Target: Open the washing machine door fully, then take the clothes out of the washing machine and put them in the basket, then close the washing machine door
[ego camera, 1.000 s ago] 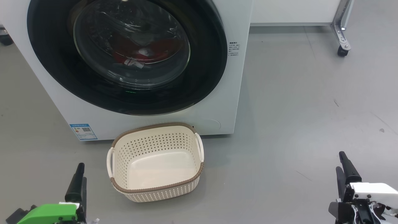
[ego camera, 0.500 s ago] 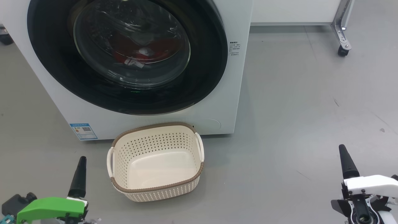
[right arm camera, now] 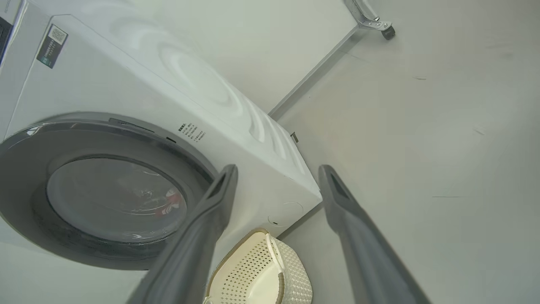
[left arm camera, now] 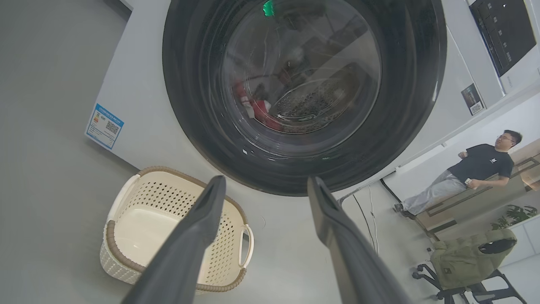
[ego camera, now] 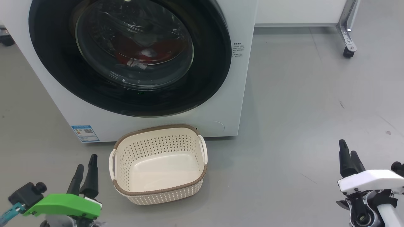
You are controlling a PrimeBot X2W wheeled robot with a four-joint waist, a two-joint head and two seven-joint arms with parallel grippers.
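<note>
**Two pairs of jaws apart, nothing held; washing machine door point(ego camera: 208, 78) closed, clothes point(ego camera: 124, 53) inside**

Head view: door sits flush on the white washing machine point(ego camera: 227, 119). Red clothes show through the glass, low in the drum. Basket point(ego camera: 159, 127) is empty, on the grey floor point(ego camera: 300, 110) just in front of the machine, below the door. Blue sticker point(ego camera: 84, 133) at the front's lower left corner. Left gripper point(ego camera: 86, 162) low left, just beside the basket, not touching. Right gripper point(ego camera: 347, 147) low right, well apart from everything. Caster point(ego camera: 348, 52) top right.

Left wrist view: both dark fingers point(left arm camera: 198, 236) spread wide with nothing between them, aimed at the door's lower edge. Basket at lower left. Red and white fabric behind the glass. Person point(left arm camera: 472, 169) stands far right, and a chair with a green jacket point(left arm camera: 464, 261) is below them.

Right wrist view: fingers point(right arm camera: 202, 232) spread, empty. Door seen side-on, closed. Basket at bottom edge.
</note>
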